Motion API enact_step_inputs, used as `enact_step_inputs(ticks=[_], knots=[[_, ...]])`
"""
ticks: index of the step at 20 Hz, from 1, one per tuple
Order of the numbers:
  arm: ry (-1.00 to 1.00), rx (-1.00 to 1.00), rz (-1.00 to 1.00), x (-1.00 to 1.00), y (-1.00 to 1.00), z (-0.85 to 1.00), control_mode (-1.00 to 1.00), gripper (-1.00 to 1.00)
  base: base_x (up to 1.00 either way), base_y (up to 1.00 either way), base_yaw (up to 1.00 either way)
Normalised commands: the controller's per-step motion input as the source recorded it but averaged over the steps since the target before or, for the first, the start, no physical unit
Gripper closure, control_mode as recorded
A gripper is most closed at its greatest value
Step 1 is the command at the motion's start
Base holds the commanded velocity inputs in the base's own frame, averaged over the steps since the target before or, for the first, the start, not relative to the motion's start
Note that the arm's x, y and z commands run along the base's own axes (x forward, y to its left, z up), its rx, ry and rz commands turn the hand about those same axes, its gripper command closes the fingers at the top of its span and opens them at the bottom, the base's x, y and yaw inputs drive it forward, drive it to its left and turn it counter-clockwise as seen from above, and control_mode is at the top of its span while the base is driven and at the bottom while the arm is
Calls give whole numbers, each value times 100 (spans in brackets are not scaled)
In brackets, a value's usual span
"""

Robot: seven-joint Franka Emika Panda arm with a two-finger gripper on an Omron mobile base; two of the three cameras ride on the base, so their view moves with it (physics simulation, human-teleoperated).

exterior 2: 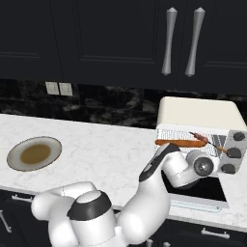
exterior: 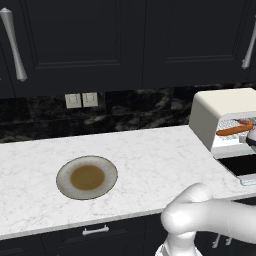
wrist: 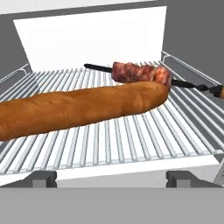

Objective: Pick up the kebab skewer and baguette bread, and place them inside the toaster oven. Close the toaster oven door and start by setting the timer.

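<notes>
Baguette bread (wrist: 78,107) and kebab skewer (wrist: 140,73) lie touching — on the toaster oven (exterior 2: 198,113) rack.

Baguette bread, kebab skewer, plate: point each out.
baguette bread (wrist: 83,107), hand view, middle of the loaf.
kebab skewer (wrist: 138,72), hand view, the meat chunks.
plate (exterior: 62,176), left base view, left rim.

Both base views look forward and down over the counter (exterior: 150,150), from behind-left and behind-right; they share the plate (exterior: 86,177) and toaster oven (exterior 2: 198,116). The hand view faces closely into the oven's rack (wrist: 131,140).
</notes>
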Motion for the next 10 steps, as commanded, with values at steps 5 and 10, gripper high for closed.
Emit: enact_step_inputs(ticks=[5, 10], knots=[[0, 0, -3, 23, 0, 0, -100, -100, 0, 0, 0], [0, 0, -1, 21, 0, 0, -100, -100, 0, 0, 0]])
